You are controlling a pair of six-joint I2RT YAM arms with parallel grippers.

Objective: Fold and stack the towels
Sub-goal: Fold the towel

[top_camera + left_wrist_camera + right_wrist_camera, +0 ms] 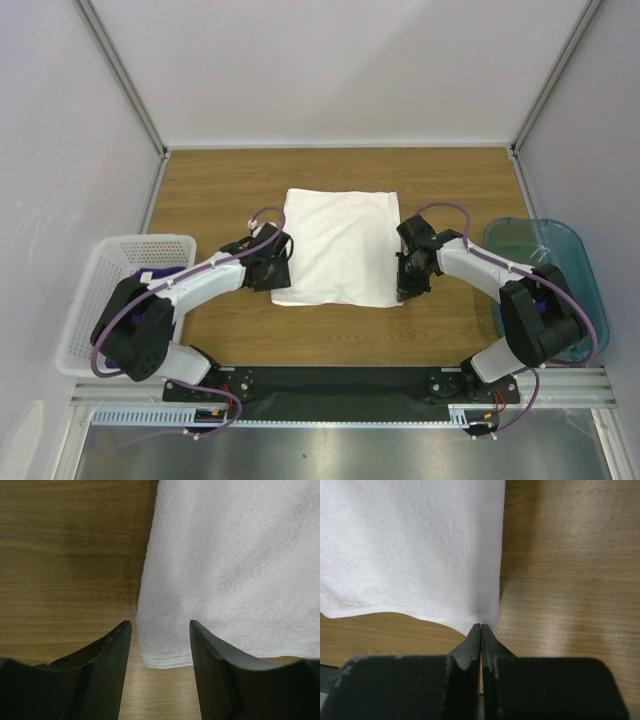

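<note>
One white towel (340,248); right gripper (481,625) pinching its near-right corner; left gripper (160,623) parted astride near-left corner.

A wooden table (220,190) carries an unfolded white towel (340,250) lying flat at its centre. A white perforated basket (100,290) sits at the 9 o'clock edge, and a teal bin (580,270) at the 3 o'clock edge.

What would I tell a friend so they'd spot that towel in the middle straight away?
Start from the wooden table. At its centre lies the white towel, spread flat in a rectangle. Unlike the white basket at the left edge and the teal bin at the right, it is soft cloth, not hard plastic.
</note>
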